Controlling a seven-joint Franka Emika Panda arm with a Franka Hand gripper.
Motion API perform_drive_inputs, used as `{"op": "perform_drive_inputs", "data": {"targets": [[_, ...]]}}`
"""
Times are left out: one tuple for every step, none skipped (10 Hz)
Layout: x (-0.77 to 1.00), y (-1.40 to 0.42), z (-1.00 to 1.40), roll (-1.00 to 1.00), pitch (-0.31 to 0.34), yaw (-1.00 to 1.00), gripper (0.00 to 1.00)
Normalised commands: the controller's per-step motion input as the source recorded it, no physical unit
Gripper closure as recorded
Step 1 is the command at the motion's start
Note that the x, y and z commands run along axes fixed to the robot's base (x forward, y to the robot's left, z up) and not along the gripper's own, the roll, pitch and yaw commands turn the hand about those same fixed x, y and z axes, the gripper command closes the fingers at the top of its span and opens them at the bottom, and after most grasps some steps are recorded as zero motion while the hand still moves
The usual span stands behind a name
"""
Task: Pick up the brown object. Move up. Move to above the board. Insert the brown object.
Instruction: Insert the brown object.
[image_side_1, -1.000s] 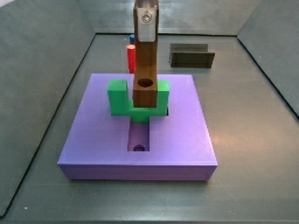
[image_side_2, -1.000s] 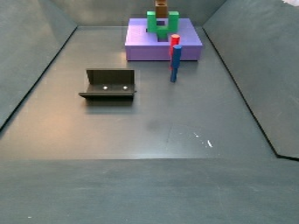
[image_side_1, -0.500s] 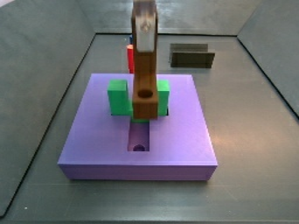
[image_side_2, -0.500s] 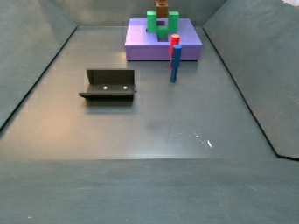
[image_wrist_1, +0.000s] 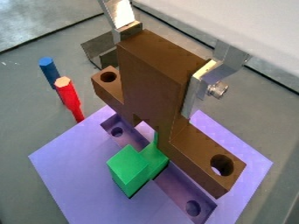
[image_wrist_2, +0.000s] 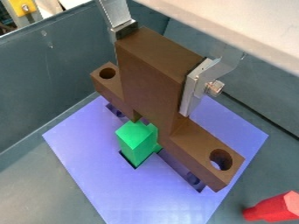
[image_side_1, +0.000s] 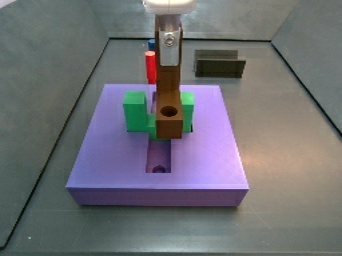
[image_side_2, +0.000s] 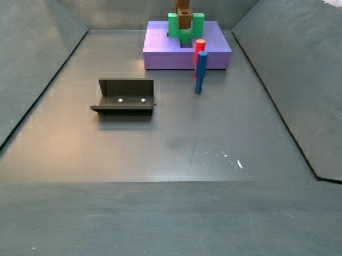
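Holding the brown upside-down-T block, gripper (image_side_1: 167, 38) clenched on its top | over the purple grooved board (image_side_1: 114, 165); pickup, lift, transfer look done | I judge insertion into groove (image_side_1: 160, 158) unfinished

You are looking into a robot test cell, a lab-style rig rather than any lived-in room. Around your gripper (image_side_1: 167, 40) the grey floor (image_side_2: 174, 140) is bare and boxed in by plain grey walls (image_side_2: 80, 12) that slope up on all sides. Directly beneath the gripper lies a flat purple board (image_side_1: 114, 160) with a groove and round holes, a bench fixture for fitting pieces. Behind it stands a red cylinder (image_side_1: 150, 65), and off to one side a dark olive open box (image_side_2: 124, 97), simple coloured test shapes.
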Motion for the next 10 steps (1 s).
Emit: {"op": "perform_drive_inputs", "data": {"targets": [[-0.19, -0.31, 0.23, 0.00, -0.087, 0.00, 1.00], [-0.14, -0.25, 0.21, 0.00, -0.087, -0.02, 1.00], [0.00, 0.00, 0.00, -0.01, -0.039, -0.06, 1.00], [0.00, 0.16, -0.02, -0.01, 0.000, -0.06, 1.00], [0.08, 0.18, -0.04, 0.00, 0.000, -0.05, 1.00], [0.09, 0.00, -0.10, 0.00, 0.000, 0.00, 1.00], [0.06, 0.00, -0.09, -0.04, 0.000, 0.00, 1.00], [0.00, -0.02, -0.12, -0.02, -0.061, 0.00, 1.00], [-0.07, 0.00, -0.09, -0.04, -0.050, 0.00, 1.00], [-0.07, 0.00, -0.08, -0.05, -0.054, 0.00, 1.00]]}}
